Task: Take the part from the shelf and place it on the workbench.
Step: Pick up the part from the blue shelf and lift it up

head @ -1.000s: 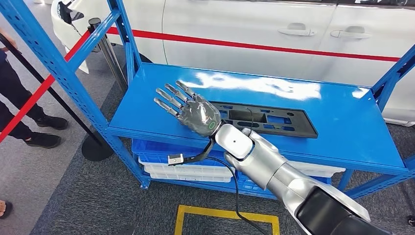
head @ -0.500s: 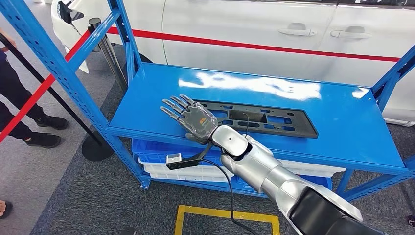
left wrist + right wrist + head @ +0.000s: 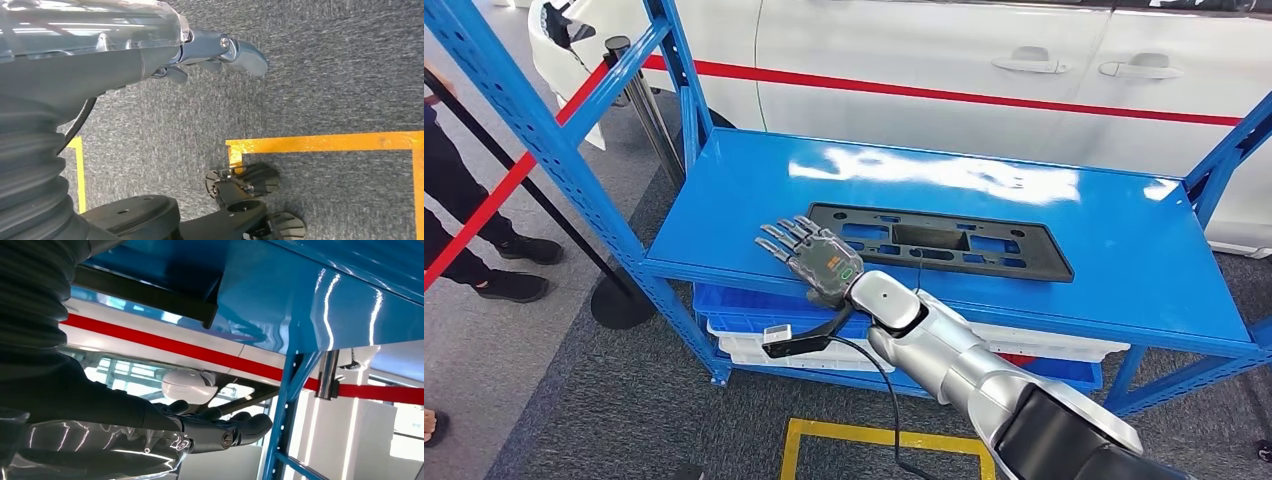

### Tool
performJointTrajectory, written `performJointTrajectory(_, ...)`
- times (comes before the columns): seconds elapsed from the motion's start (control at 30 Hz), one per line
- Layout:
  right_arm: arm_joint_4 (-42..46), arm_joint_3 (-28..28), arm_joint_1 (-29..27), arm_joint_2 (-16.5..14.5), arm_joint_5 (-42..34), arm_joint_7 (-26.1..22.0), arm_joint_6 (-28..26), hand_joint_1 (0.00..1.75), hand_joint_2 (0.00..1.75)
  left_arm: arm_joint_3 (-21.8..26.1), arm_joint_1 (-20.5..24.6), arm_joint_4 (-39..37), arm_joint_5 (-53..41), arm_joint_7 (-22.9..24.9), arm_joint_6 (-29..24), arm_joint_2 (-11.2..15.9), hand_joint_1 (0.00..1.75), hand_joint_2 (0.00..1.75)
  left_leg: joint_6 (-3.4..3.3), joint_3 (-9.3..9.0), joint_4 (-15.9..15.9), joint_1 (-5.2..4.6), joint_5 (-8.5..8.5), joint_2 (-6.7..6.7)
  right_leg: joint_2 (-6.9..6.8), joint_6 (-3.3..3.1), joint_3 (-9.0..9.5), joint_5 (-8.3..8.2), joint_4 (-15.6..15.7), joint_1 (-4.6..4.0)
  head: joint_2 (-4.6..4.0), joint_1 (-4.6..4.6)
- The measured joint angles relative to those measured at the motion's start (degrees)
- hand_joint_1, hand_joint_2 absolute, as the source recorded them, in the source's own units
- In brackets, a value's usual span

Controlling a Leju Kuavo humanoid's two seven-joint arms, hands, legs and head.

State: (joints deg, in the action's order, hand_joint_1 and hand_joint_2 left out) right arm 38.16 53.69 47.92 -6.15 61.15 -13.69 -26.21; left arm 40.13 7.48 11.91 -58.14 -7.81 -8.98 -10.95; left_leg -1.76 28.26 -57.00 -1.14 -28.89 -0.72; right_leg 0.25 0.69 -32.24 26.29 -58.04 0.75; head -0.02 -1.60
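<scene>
We look down from the robot's head at a blue shelf (image 3: 1124, 250). A flat black part (image 3: 939, 240), long and pierced with slots, lies on the shelf in the centre of the frame. Our right hand (image 3: 812, 255) sits just left of centre, at the part's left end near the shelf's front edge, fingers (image 3: 782, 238) stretched out and slightly apart, holding nothing; we cannot tell whether it touches the part. A white car (image 3: 984, 60) behind a red barrier tape fills the top of the frame. A person's shoes (image 3: 514, 270) stand at the left edge. Our left hand (image 3: 215, 50) hangs over grey carpet (image 3: 340, 75), fingers stretched open, holding nothing.
</scene>
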Motion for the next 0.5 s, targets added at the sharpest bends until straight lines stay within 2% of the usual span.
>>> performJointTrajectory(0.23,-1.40,-0.17,1.04,-0.16,0.70,0.08,-0.94,0.00,1.75,-0.14,0.01,0.00,-0.54,-0.33,-0.11,-0.05,0.00,1.75,-0.01,0.00,-0.01,-0.01,0.01,0.00,0.00,0.04,0.00,-0.03,0.00,0.00,0.00,0.00)
performJointTrajectory(0.37,-1.44,-0.48,1.14,-0.16,0.75,-0.31,-1.03,0.00,1.75,-0.14,0.06,0.00,0.11,-1.41,-0.83,-0.17,0.00,0.00,-0.01,0.00,-0.02,-0.01,0.00,0.00,0.00,0.04,0.00,-0.03,0.01,0.00,0.00,0.00)
performJointTrajectory(0.5,-1.47,-0.68,1.25,-0.16,1.61,0.59,-1.03,0.00,1.75,-0.15,0.09,0.00,-0.37,-0.06,-0.33,-0.26,0.00,0.00,-0.01,0.00,-0.02,-0.02,0.00,0.00,0.00,0.04,0.00,-0.03,0.01,0.00,0.00,0.00)
